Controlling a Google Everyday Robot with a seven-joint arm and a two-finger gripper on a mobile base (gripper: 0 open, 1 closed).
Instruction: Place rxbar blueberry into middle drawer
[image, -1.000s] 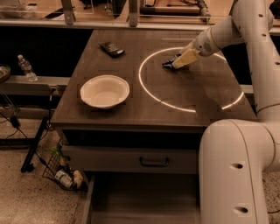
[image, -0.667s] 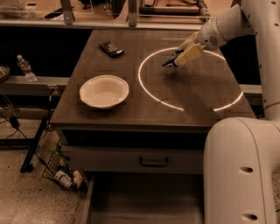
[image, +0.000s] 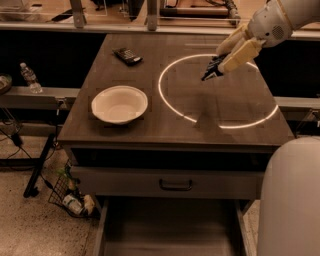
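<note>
My gripper (image: 214, 69) hangs above the right half of the table, over the bright ring of light (image: 172, 107). It is shut on the rxbar blueberry (image: 211, 69), a small dark blue bar that sticks out down-left between the tan fingers (image: 239, 54). The bar is held clear of the tabletop, with its shadow on the wood below. The middle drawer (image: 170, 227) is pulled open at the bottom of the view, a grey tray with a bare floor, well below and in front of the gripper.
A white bowl (image: 119, 104) sits on the table's left half. A black flat bar (image: 127, 55) lies at the far left. A shut drawer front with a black handle (image: 175, 184) is above the open tray. My white arm base (image: 292, 200) fills the lower right. A water bottle (image: 29, 77) stands at left.
The gripper has risen off the tabletop with the bar in it and moved a little toward the near side. The bowl and black bar have not moved.
</note>
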